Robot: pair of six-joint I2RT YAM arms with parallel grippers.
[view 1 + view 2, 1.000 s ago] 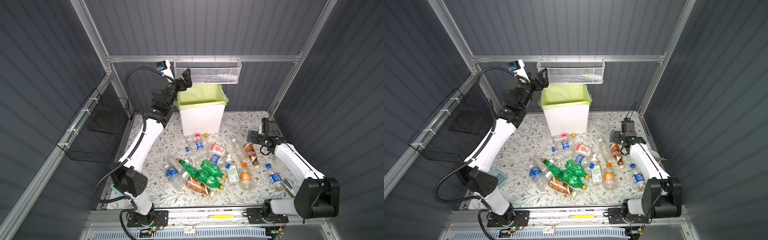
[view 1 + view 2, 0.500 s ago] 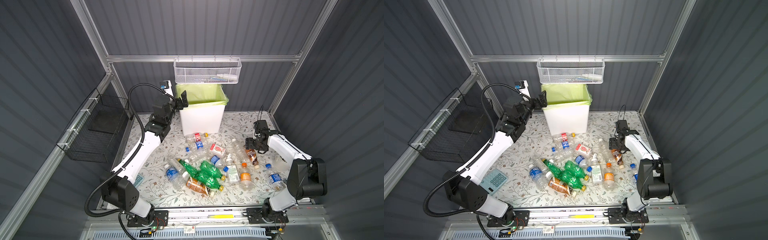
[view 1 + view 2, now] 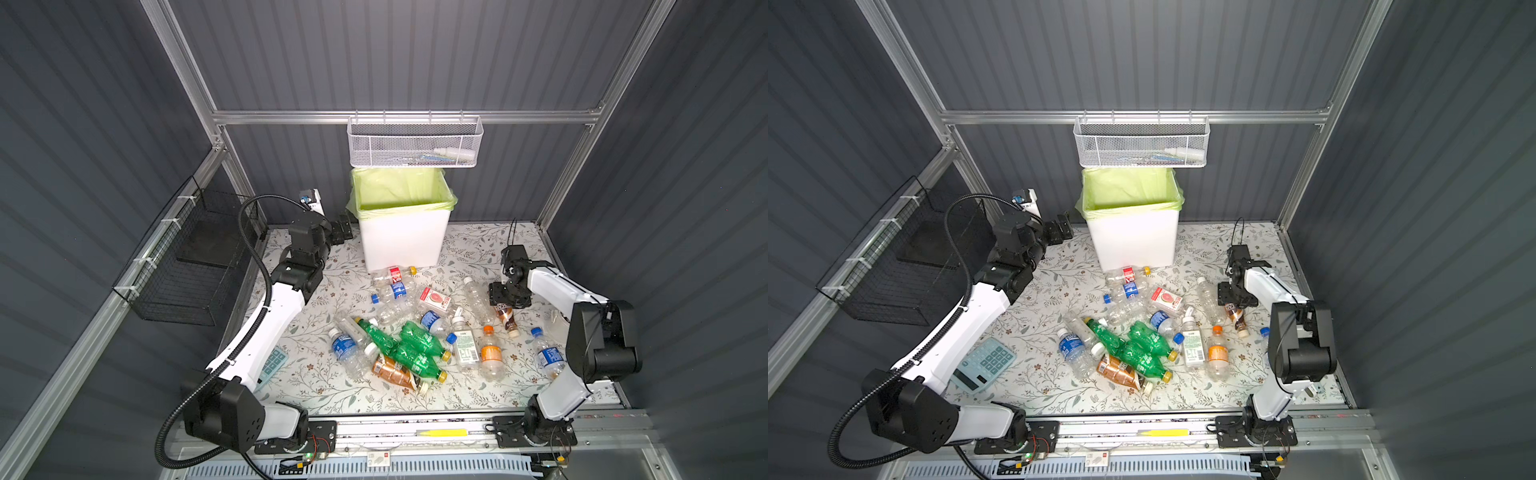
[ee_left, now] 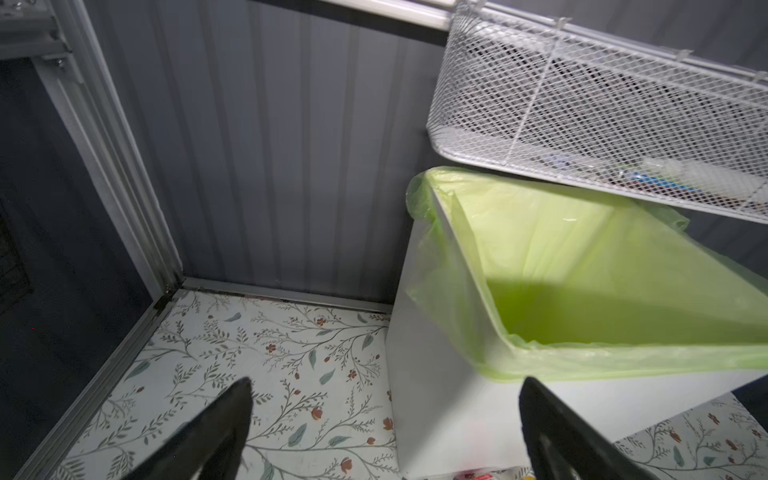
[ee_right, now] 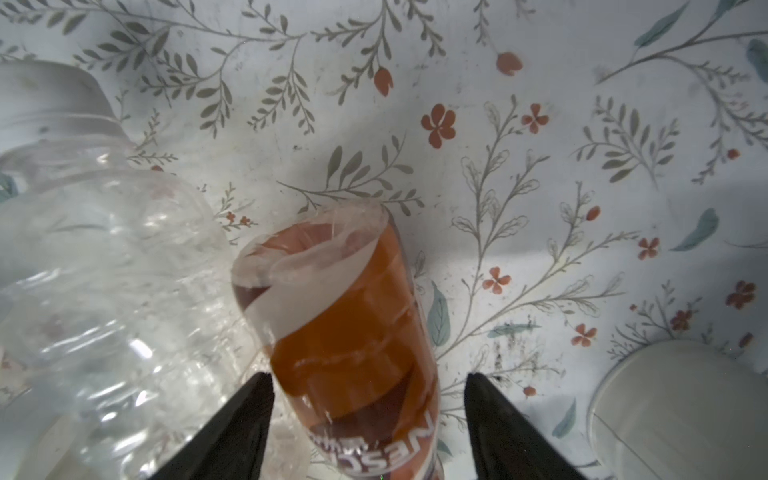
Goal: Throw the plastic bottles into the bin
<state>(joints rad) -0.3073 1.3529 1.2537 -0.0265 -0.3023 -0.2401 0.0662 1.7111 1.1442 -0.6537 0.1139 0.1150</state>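
On the floral-patterned tabletop [image 3: 316, 374] of your grey-walled booth, the small clear, green and amber plastic bottles [image 3: 419, 338] lie scattered in front of the tall white rectangular bin [image 3: 403, 245] with a yellow-green liner. Your right gripper [image 5: 368, 376] straddles a lying amber brown-labelled bottle [image 5: 345, 316], one finger touching it, the other just clear, not clamped. Your left gripper [image 4: 385, 384] is spread wide beside the bin.
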